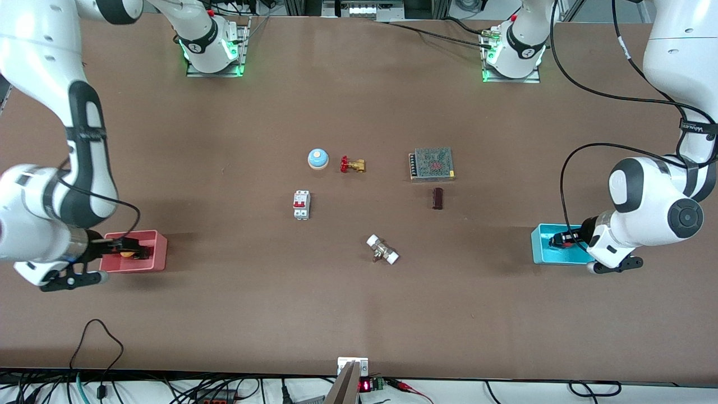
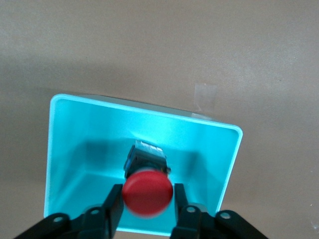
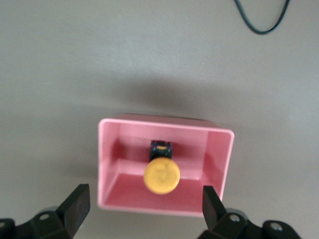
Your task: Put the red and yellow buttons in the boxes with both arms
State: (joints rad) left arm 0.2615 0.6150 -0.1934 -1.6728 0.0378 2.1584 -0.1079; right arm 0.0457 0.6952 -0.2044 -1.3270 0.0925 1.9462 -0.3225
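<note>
Two buttons sit at their bins. At the left arm's end of the table, the red button (image 2: 147, 193) is inside the cyan box (image 2: 70, 149), between the opening fingers of the left gripper (image 2: 147, 211). At the right arm's end, the yellow button (image 3: 161, 176) rests in the pink box (image 3: 107, 164), with the right gripper (image 3: 145, 206) spread wide above it, touching nothing. Between the boxes, mid-table, lies a white circuit breaker (image 1: 301, 205).
</note>
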